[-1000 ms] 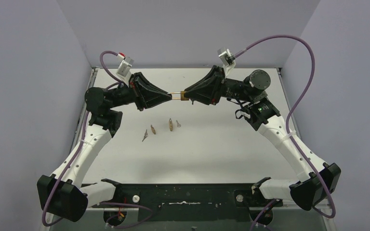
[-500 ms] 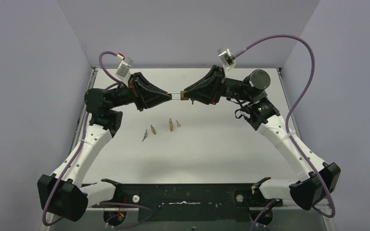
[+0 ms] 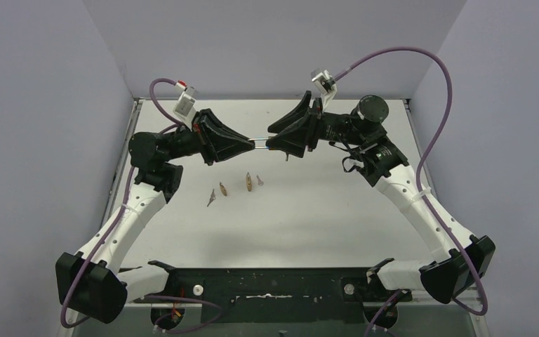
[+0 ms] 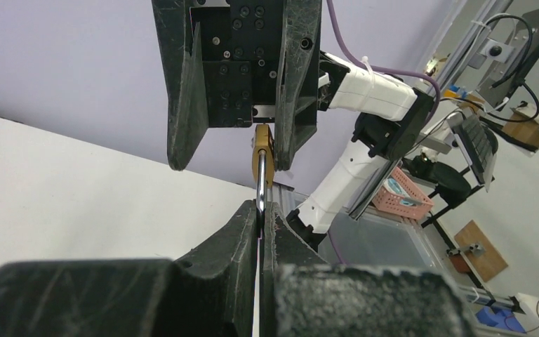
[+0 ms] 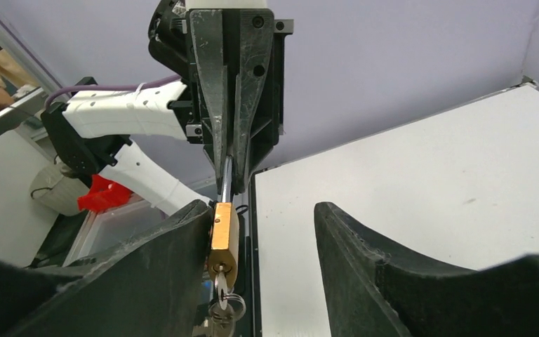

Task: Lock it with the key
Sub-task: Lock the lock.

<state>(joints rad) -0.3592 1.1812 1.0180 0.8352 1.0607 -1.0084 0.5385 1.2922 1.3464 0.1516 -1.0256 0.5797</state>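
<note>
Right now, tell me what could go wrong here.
1. The right gripper stands open, so the padlock hangs only by its shackle in the shut left gripper; it may swing or slip.
2. The key dangles at its end and may be hard to regrip.

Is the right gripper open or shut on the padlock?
Open: the right gripper shows a wide gap between its fingers, the padlock beside only one. The left gripper pinches the shackle.
</note>
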